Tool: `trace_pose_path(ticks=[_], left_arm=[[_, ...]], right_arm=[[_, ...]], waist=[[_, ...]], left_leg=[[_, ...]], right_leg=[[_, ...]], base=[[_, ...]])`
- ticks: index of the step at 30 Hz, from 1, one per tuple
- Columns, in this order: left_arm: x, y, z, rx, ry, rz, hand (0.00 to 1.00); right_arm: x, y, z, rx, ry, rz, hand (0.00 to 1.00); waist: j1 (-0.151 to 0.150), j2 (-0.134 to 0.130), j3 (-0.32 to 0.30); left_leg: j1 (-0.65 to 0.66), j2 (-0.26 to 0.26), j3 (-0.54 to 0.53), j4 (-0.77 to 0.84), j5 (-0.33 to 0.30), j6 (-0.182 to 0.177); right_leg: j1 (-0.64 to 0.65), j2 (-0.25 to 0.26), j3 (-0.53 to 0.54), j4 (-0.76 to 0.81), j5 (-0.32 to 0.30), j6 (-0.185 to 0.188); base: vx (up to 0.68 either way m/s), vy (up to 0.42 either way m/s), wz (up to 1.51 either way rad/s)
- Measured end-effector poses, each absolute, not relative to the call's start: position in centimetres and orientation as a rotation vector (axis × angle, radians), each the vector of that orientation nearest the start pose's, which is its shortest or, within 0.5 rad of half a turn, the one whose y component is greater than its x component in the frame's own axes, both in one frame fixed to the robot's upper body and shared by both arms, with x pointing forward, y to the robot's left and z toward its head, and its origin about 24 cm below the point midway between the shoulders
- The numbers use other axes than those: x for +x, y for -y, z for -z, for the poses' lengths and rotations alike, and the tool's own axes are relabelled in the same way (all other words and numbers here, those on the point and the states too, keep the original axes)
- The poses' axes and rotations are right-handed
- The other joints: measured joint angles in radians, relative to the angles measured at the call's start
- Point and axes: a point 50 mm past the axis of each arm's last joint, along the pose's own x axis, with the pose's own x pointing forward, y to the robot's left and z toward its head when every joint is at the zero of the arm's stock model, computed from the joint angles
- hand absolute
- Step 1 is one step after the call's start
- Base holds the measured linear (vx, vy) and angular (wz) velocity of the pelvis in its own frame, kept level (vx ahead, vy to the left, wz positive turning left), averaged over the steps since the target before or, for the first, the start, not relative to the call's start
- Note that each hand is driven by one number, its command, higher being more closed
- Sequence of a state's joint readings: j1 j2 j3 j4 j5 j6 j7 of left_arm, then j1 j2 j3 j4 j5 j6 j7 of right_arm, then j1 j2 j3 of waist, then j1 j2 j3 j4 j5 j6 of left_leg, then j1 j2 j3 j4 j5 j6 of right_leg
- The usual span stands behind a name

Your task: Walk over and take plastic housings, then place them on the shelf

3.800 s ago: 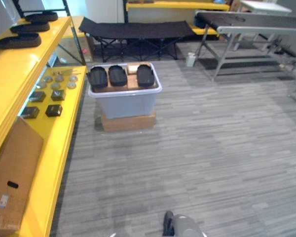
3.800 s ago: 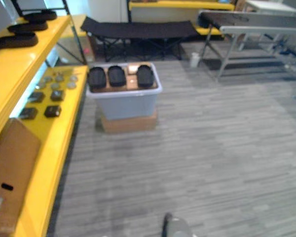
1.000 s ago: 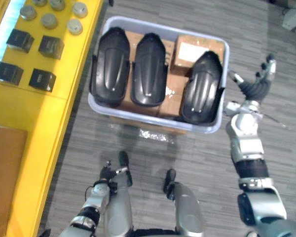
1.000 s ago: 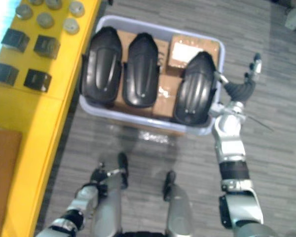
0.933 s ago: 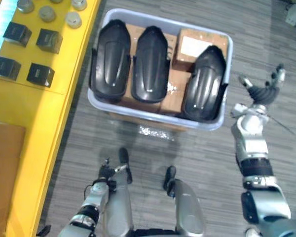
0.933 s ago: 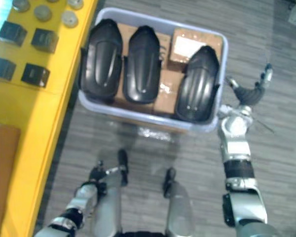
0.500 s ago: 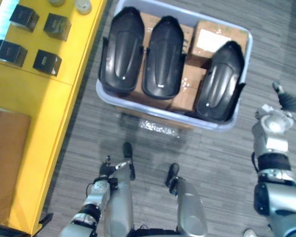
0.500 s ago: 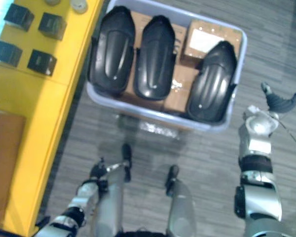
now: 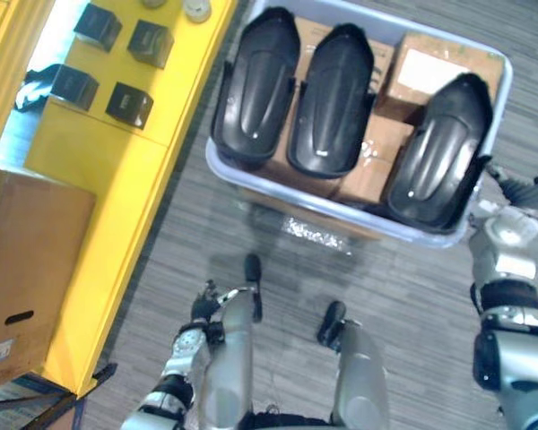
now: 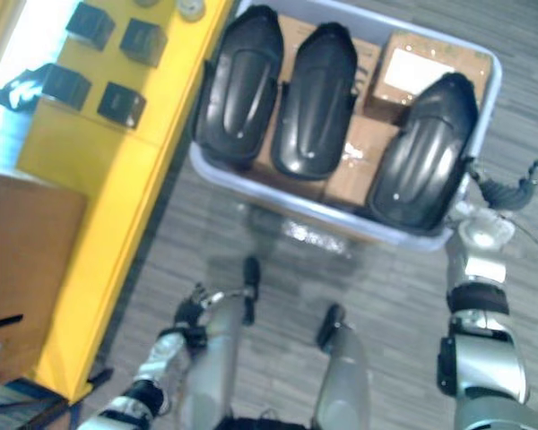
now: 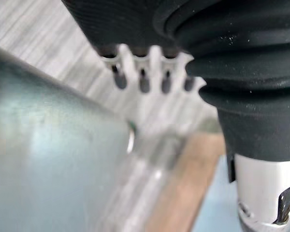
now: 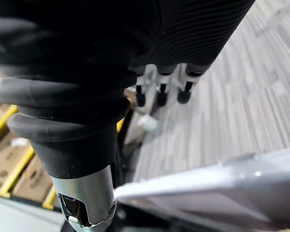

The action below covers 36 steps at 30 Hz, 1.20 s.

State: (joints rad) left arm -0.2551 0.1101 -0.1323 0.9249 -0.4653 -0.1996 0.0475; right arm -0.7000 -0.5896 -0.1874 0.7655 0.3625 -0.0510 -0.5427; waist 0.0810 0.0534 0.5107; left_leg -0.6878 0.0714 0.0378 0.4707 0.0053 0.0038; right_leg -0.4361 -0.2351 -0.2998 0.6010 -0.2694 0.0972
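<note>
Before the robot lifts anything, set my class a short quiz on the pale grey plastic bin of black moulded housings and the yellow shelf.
1. How many black moulded plastic housings lie in the pale grey plastic bin?
2. True or false: the robot's right hand grips a housing.
3. On which side of the bin does the yellow shelf stand? A) robot's left B) robot's right C) under it

Key: 1 three; 2 false; 3 A.

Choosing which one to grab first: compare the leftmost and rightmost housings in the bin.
The leftmost housing lies close beside the middle housing, on the shelf side. The rightmost housing lies apart, slanted more, beside the right hand. Both are black, dome-up, in the bin.
</note>
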Motion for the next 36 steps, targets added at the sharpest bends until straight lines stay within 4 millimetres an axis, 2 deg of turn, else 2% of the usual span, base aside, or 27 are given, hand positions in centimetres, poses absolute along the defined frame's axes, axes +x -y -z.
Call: trace_pose_path(ticks=[7,12,13,14,20,26,31,36], left_arm=[[25.4,-16.2,7.7,-0.273,-0.493,-0.096,0.0],[25.5,-15.9,7.5,-0.286,-0.475,-0.071,0.0],[25.6,-15.8,7.4,-0.296,-0.471,-0.068,0.0],[25.6,-15.6,7.3,-0.303,-0.466,-0.065,0.0],[25.7,-15.3,7.2,-0.347,-0.458,-0.069,0.0],[25.7,-15.2,7.2,-0.344,-0.458,-0.062,0.0],[25.3,-14.5,7.3,-0.334,-0.462,-0.03,0.0],[25.2,-14.4,6.9,-0.53,-0.41,-0.142,0.0]], right_arm=[[34.7,33.3,-15.6,-0.035,0.07,0.831,0.0],[35.1,32.9,-14.6,-0.063,-0.021,0.796,0.0],[35.2,32.9,-14.5,-0.063,-0.043,0.788,0.0],[35.3,32.9,-14.6,-0.062,-0.048,0.792,1.0],[35.0,34.5,-15.3,-0.137,-0.151,0.84,1.0],[34.7,35.8,-16.2,-0.246,-0.257,0.88,1.0],[34.5,35.8,-15.1,-0.375,-0.338,0.889,1.0],[34.4,35.7,-14.2,-0.459,-0.339,0.893,1.0]], waist=[[0.006,0.001,0.0],[0.016,0.001,-0.001],[0.017,0.008,-0.005],[0.017,0.013,-0.008],[0.016,0.014,-0.009],[0.017,0.014,-0.013],[0.021,0.016,-0.047],[0.023,0.016,-0.052]], left_leg=[[-0.012,-0.012,0.001,0.014,0.003,-0.004],[-0.02,-0.016,0.004,0.016,0.0,0.0],[-0.032,-0.017,0.004,0.021,-0.001,0.001],[-0.046,-0.017,0.004,0.027,-0.001,0.001],[-0.047,-0.029,0.018,0.029,-0.004,0.009],[-0.049,-0.027,0.024,0.03,0.005,0.005],[-0.052,-0.03,0.019,0.03,0.005,0.004],[-0.047,-0.033,0.001,0.046,0.005,0.003]], right_leg=[[-0.02,-0.022,-0.001,0.038,-0.018,0.003],[-0.027,-0.026,0.0,0.043,-0.02,0.005],[-0.036,-0.027,-0.003,0.052,-0.02,0.006],[-0.048,-0.029,-0.003,0.06,-0.021,0.006],[-0.059,-0.059,-0.006,0.093,-0.04,0.01],[-0.067,-0.061,-0.009,0.107,-0.047,0.008],[-0.064,-0.063,-0.018,0.11,-0.052,0.009],[-0.048,-0.066,-0.035,0.137,-0.071,0.003]], base=[[0.01,-0.014,0.04],[0.0,0.001,0.01],[0.01,0.01,0.05],[0.01,0.012,0.03],[-0.01,0.0,0.08],[0.0,-0.013,0.01],[0.02,-0.016,0.04],[-0.01,-0.035,0.11]])
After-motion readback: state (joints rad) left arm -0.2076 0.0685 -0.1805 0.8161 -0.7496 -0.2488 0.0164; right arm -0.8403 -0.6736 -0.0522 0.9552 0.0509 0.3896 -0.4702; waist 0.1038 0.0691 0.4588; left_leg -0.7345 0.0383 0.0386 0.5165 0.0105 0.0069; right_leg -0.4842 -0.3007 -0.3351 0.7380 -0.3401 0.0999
